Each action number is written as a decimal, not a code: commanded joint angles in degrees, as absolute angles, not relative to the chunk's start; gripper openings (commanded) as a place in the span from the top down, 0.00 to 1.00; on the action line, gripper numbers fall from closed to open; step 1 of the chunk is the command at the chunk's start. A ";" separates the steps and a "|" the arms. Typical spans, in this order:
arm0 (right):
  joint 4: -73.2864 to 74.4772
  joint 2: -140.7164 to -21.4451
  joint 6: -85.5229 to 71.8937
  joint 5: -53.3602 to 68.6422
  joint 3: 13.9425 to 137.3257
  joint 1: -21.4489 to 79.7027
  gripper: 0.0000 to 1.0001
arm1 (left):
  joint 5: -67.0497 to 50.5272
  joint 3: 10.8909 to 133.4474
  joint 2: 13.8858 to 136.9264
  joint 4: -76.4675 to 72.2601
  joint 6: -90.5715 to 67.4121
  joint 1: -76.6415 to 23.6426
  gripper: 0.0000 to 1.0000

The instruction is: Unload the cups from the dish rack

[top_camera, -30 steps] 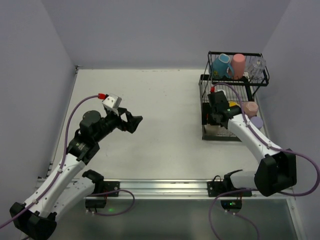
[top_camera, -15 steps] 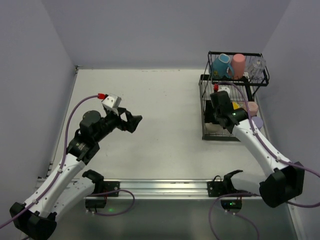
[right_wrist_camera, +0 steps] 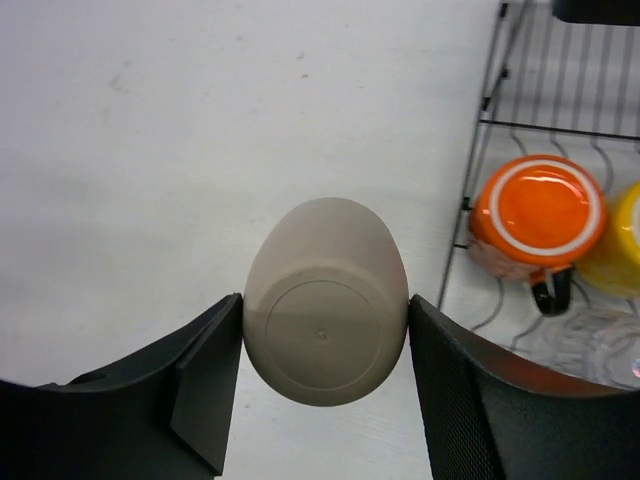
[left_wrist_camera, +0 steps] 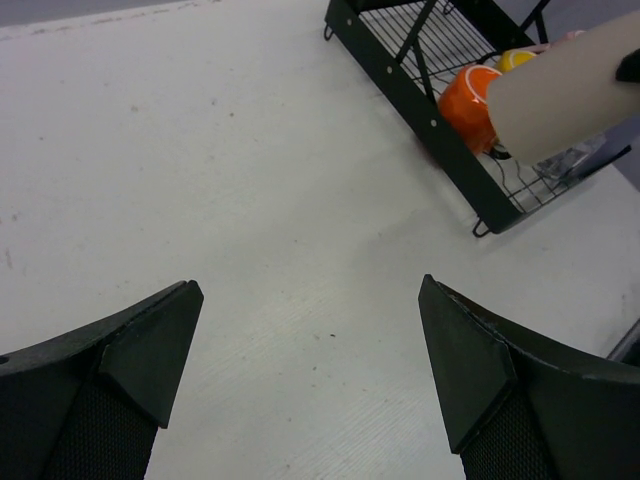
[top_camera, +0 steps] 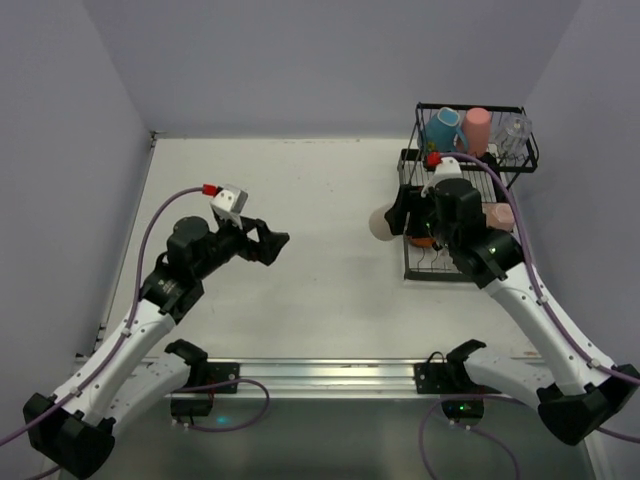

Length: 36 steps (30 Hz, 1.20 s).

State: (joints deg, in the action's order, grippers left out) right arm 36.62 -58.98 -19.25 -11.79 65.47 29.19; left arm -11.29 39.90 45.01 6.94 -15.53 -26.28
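Right now the right gripper is clamped on a beige cup, one finger on each side of it, with the cup's flat base facing the wrist camera. From the top view the beige cup sits in the right gripper just off the left side of the dish rack, outside the wire and over the white table. In the left wrist view the beige cup shows lying tilted in front of the rack frame.

Left gripper is wide open with nothing between its fingers and only bare table below. From the top view the left gripper is well apart from the rack, over the left-middle of the table, pointing right.

Lower tray of the rack holds an orange mug upside down with its black handle toward the camera, a yellow cup touching it on the right, and a clear glass just below them. Upper shelf holds a blue mug, a pink cup and another clear glass side by side. A pale pink cup sits in the lower tray beside the right arm.
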 commanded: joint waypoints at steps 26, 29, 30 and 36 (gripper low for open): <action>-25.92 -62.30 -53.87 32.16 45.09 29.71 0.76 | -38.41 34.54 58.36 -41.74 -60.90 -27.07 0.55; -29.87 -64.59 -56.59 34.10 43.25 29.71 0.76 | -37.71 34.10 58.45 -42.71 -60.47 -27.16 0.78; -32.06 -65.12 -57.99 35.15 42.55 29.79 0.76 | -37.10 34.01 58.53 -42.63 -59.86 -27.16 0.86; -32.54 -66.71 -57.76 36.04 40.78 29.79 0.14 | -28.35 39.88 58.54 -26.72 -48.22 -27.07 1.00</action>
